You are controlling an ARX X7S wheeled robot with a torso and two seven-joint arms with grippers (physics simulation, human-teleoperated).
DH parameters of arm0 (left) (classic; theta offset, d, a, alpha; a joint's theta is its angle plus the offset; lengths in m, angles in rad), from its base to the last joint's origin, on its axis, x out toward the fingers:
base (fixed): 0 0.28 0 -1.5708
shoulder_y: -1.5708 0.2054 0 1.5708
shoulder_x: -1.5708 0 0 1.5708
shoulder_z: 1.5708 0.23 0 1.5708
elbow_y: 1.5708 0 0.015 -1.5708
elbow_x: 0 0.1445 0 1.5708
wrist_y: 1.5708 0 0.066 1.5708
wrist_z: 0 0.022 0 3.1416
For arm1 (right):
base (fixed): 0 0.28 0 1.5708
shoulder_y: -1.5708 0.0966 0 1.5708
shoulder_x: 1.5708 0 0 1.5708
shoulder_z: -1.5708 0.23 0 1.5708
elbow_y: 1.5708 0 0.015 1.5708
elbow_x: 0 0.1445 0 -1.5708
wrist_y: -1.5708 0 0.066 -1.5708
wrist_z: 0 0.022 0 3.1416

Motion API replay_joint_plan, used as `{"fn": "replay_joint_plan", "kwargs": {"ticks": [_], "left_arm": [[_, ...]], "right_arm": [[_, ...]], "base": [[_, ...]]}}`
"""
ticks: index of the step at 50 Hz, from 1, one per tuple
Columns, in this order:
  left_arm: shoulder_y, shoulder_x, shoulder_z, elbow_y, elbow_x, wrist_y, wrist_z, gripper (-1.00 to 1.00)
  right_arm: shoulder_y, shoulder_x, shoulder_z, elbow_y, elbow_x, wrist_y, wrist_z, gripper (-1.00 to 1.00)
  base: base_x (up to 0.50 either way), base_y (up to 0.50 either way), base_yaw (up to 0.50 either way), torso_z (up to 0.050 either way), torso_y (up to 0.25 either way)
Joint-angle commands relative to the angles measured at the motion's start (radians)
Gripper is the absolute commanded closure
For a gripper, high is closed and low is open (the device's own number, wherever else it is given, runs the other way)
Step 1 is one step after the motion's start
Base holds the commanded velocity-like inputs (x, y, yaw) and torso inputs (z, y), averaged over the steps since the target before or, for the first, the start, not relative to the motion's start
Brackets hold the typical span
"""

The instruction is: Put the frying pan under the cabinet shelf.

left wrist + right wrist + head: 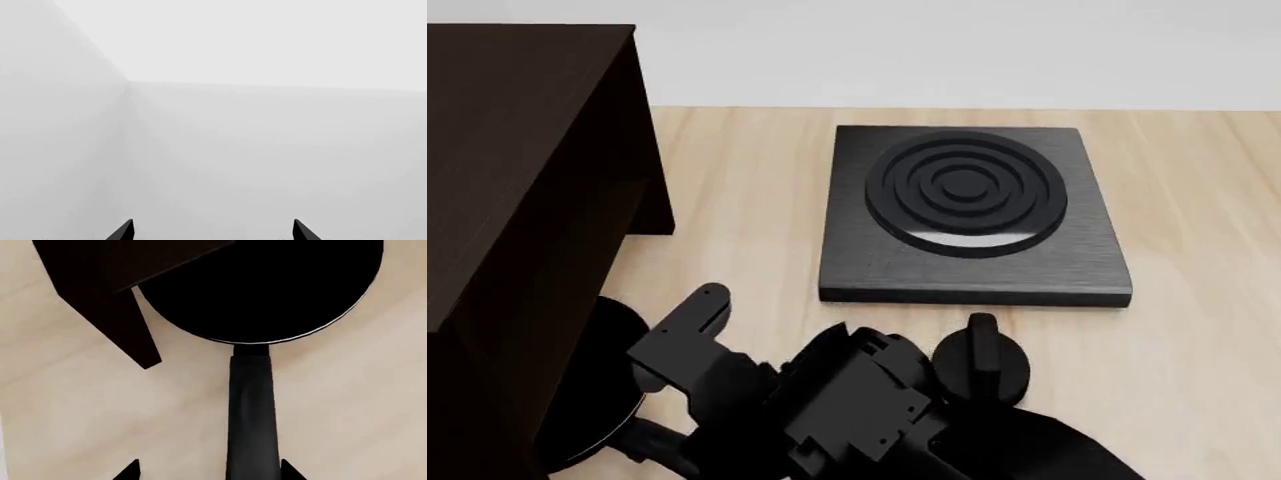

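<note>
The rigid, glossy, likely front-heavy frying pan (267, 285) is best held by its long handle (252, 410), which lies between the right gripper's (210, 471) open fingers; the left gripper's (213, 231) fingers are open and empty.

No readable text, labels, brand marks, numbers or signs appear in any of the three views. The round glossy black frying pan with a thin silver rim (267, 285), the large dark brown wooden cabinet shelf (521, 200), the square black stove plate with raised concentric rings (968, 200) and the pale wood surface (1188, 330) all show plain, unmarked faces.
</note>
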Motion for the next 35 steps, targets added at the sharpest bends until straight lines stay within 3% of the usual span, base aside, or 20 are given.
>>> {"fn": "replay_joint_plan", "kwargs": {"ticks": [1, 35], "left_arm": [[0.023, -0.012, -0.009, -0.004, 0.002, 0.016, 0.005, -1.00], [-0.003, -0.017, -0.030, 0.023, -0.032, -0.015, -0.015, -1.00]], "right_arm": [[-0.003, -0.013, 0.040, -0.022, 0.046, -0.042, 0.002, -1.00], [0.118, -0.013, 0.036, 0.004, 0.097, -0.021, 0.065, -1.00]], "base": [[0.00, 0.00, 0.00, 0.000, 0.000], [0.00, 0.00, 0.00, 0.000, 0.000]]}}
